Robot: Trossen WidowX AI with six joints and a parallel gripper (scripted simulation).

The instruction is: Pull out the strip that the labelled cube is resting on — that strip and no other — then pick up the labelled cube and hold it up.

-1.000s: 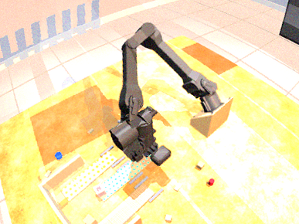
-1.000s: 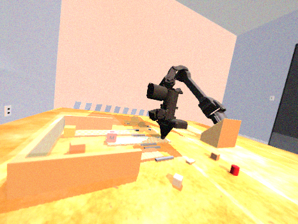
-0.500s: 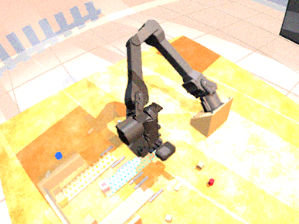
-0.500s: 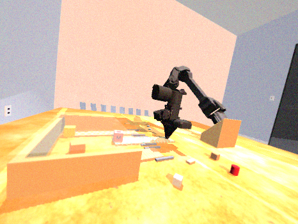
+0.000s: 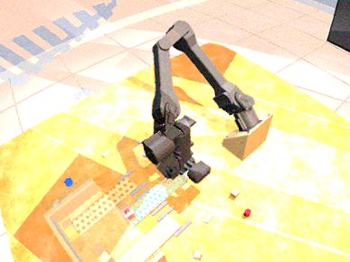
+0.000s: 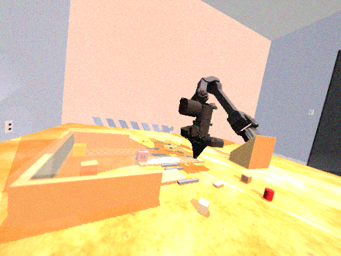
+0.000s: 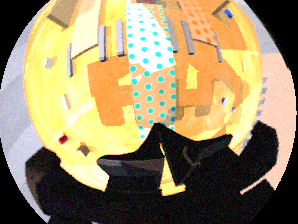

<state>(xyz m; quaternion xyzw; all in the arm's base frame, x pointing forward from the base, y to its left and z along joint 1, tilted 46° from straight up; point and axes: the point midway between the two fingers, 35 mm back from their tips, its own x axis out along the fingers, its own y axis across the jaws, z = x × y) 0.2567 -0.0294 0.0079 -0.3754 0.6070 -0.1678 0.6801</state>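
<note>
Three strips lie side by side: the teal-dotted strip (image 5: 153, 199) (image 6: 162, 160) (image 7: 150, 45), bearing the labelled cube (image 5: 128, 212) (image 6: 143, 156) at its inner end, runs between the orange-dotted strip (image 5: 106, 206) (image 6: 110, 151) (image 7: 197, 22) and the pale strip (image 5: 145, 250) (image 6: 173, 177) (image 7: 85, 30). Grey bars (image 5: 159, 208) (image 6: 171, 164) (image 7: 119, 37) flank it. The gripper (image 5: 186, 169) (image 6: 196, 157) (image 7: 158, 126) is clenched, tips down at its outer end. A red cylinder (image 5: 247, 212) (image 6: 268, 194) (image 7: 63, 139) stands well apart.
</note>
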